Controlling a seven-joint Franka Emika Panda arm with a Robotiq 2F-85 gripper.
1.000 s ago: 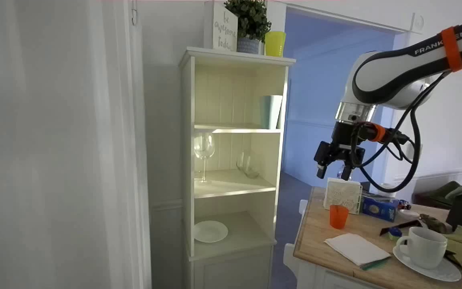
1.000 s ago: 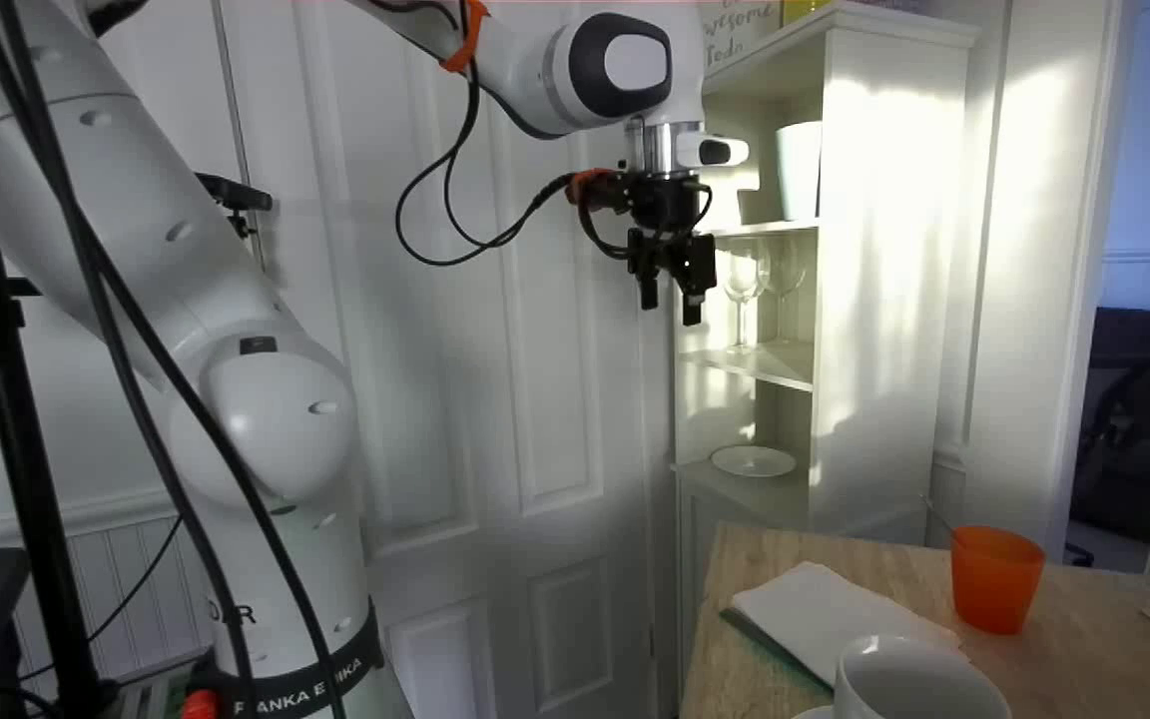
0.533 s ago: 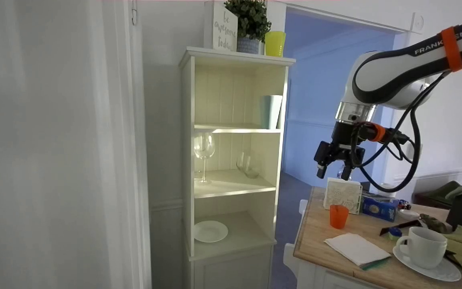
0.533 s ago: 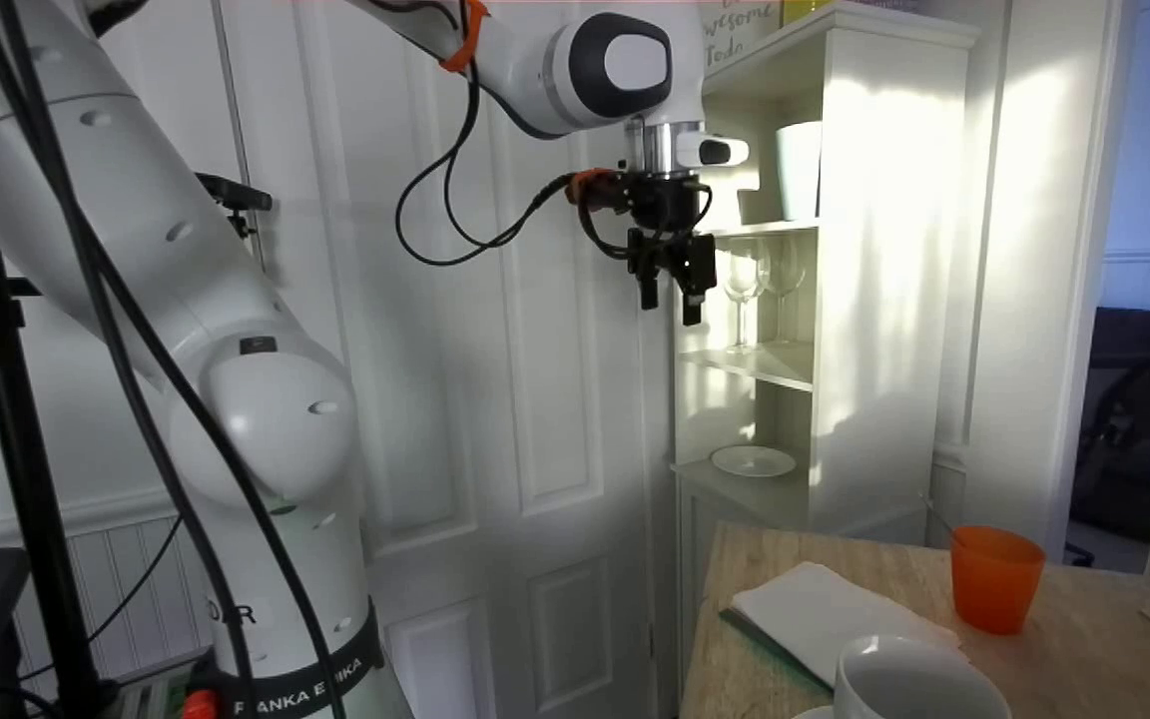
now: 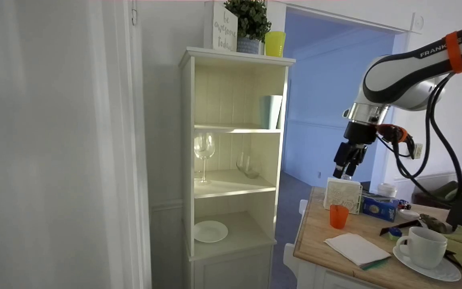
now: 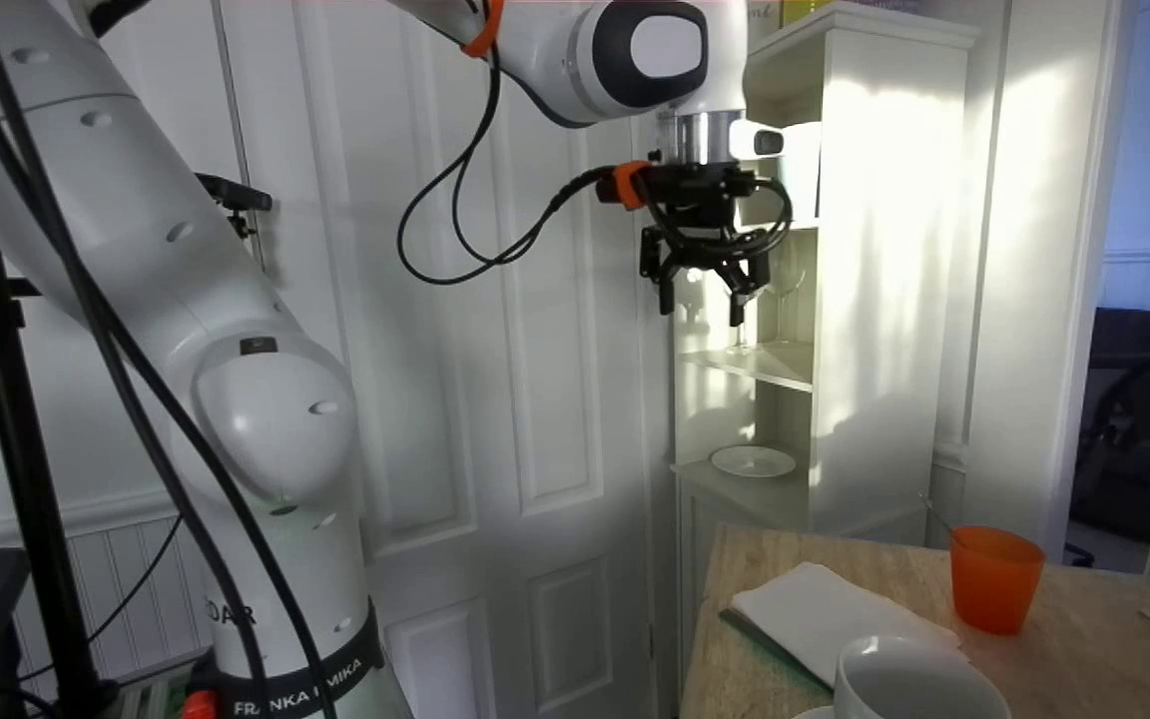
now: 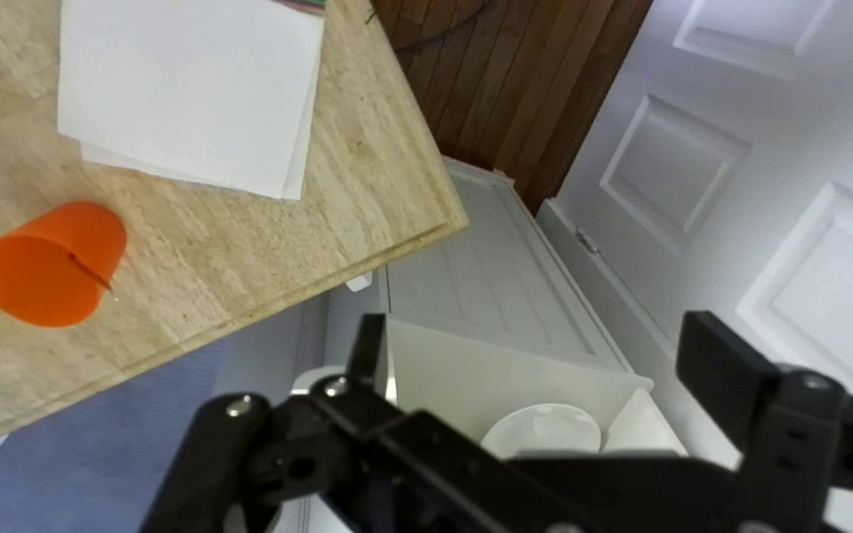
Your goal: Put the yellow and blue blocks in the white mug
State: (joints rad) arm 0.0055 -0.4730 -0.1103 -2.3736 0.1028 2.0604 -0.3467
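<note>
Turned and shifted since the earlier frame, the gripper (image 6: 702, 311) is spread, nothing held; presumed blue and yellow blocks (image 5: 394, 233) are seen near the white mug (image 5: 427, 248) on its saucer (image 5: 449, 273), both placements seemingly left.

On top of the white cabinet (image 5: 226, 152) I can see a lettered sign (image 5: 225, 29), a leafy plant (image 5: 250, 21) and a yellow cup (image 5: 275, 43). Inside the cabinet, a stemmed glass (image 5: 204, 148) stands on the shelf (image 5: 233, 185) above a white plate (image 5: 211, 231). Near the cabinet, a table (image 5: 315, 239) carries an upright orange cup (image 5: 338, 217).
</note>
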